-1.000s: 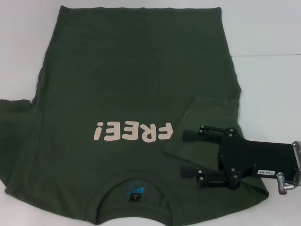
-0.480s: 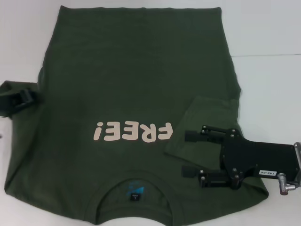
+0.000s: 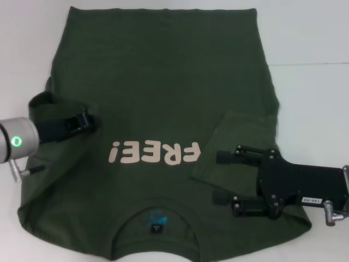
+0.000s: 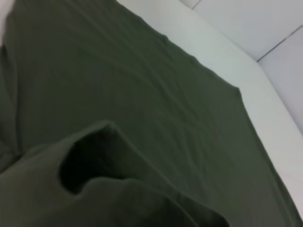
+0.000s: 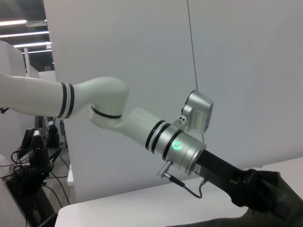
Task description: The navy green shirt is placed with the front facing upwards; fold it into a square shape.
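Observation:
The navy green shirt (image 3: pixel 158 93) lies flat, front up, with the cream "FREE!" lettering (image 3: pixel 155 152) and the collar with its blue label (image 3: pixel 156 221) at the near edge. The sleeve on the right (image 3: pixel 234 144) is folded in onto the body. My right gripper (image 3: pixel 220 177) hovers open over that folded sleeve, holding nothing. My left gripper (image 3: pixel 87 121) is shut on the other sleeve (image 3: pixel 46 106) and holds it lifted over the shirt's left side. The left wrist view shows the lifted sleeve's fold (image 4: pixel 94 161) above the shirt body (image 4: pixel 142 85). The right wrist view shows the left arm (image 5: pixel 175 144) with green cloth at its tip.
The white table (image 3: pixel 311 98) shows around the shirt at the far side, right and left. The left arm's silver wrist with a green light (image 3: pixel 16 141) sits at the left edge. A white wall (image 5: pixel 142 47) stands behind the left arm.
My left gripper has come in from the left edge, carrying the sleeve rightward over the shirt's body. My right gripper has drifted slightly back and stays open.

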